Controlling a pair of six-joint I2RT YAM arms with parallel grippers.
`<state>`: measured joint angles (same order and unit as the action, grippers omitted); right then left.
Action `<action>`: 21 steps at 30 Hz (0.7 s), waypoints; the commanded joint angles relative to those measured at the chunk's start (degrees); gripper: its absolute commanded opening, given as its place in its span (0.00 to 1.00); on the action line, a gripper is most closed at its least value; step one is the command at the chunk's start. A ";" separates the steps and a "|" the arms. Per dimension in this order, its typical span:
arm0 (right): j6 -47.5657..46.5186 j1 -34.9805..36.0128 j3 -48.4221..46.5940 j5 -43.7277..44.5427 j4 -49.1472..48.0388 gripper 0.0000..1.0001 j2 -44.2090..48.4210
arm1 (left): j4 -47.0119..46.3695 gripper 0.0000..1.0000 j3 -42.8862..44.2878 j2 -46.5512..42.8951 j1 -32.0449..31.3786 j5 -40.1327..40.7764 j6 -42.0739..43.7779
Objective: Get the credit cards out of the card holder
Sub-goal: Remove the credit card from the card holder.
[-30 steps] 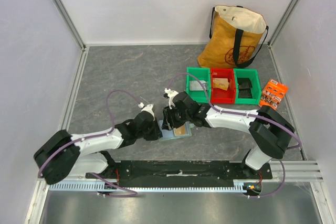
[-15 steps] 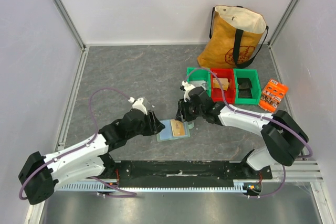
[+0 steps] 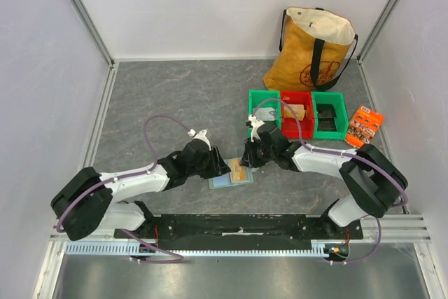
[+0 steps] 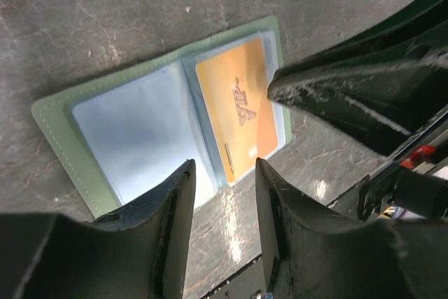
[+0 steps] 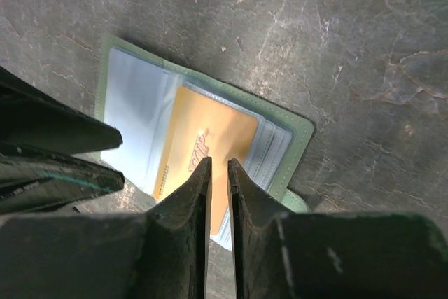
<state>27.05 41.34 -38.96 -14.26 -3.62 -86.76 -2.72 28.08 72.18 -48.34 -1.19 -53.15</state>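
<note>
one tan-gold card [image 4: 238,110] on open pale-green card holder [image 4: 133,131], flat on table between arms. left gripper [image 4: 224,173] agape, empty. right gripper [image 5: 218,166] nearly closed over card, grip unclear; earlier beside holder.

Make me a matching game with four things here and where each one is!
Things:
1. card holder
2. gold card
3. tote bag
4. orange packet

Places or states:
A. beside the right-hand green bin
B. lying open, pockets facing up
C. standing in the far right corner
D. on the holder's inside panel

Pairs: 1-B, 2-D, 3-C, 4-A
</note>
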 commanded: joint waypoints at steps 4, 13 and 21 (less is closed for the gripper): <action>0.64 -0.39 2.39 -1.74 -4.29 0.17 -2.89 | -9.75 0.46 -1.27 3.92 3.16 -4.61 -3.28; 1.60 -0.39 3.89 -3.49 -5.35 0.15 -3.77 | -16.17 0.45 -3.20 9.55 3.69 -8.56 -5.39; 1.69 -0.39 4.07 -3.40 -5.35 0.15 -3.94 | -20.65 0.33 -5.75 10.17 3.86 -9.53 -8.02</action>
<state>28.91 41.01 -36.05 -17.34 -10.04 -89.34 -18.81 23.77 81.93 -44.73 -9.52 -58.13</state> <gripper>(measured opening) 0.153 0.357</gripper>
